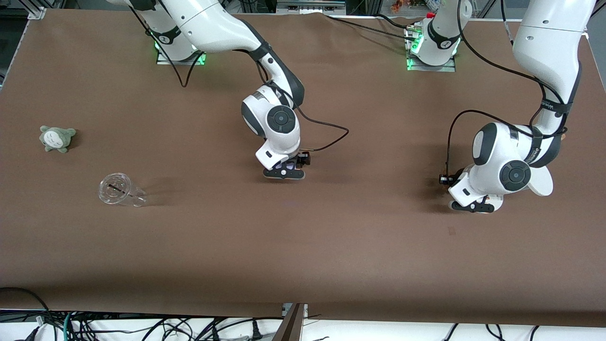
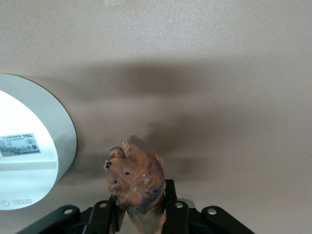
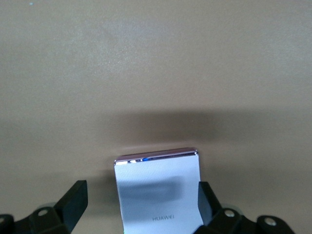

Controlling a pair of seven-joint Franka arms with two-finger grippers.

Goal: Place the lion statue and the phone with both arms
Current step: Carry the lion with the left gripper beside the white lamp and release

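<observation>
Lion statue (image 2: pixel 135 180) — orange-brown, dark-maned — pinched in left fingers (image 2: pixel 170 204); pale phone (image 3: pixel 158 190) between spread right fingers (image 3: pixel 73 200).

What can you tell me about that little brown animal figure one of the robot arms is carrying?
The small orange-brown lion statue looks like hard, painted material, with a darker brown patch on one side, small ears and dark dots for eyes and nose. It sticks out head first from the left claw, whose black fingers are shut on its lower body. It hangs over the brown table, beside a white round base.
</observation>
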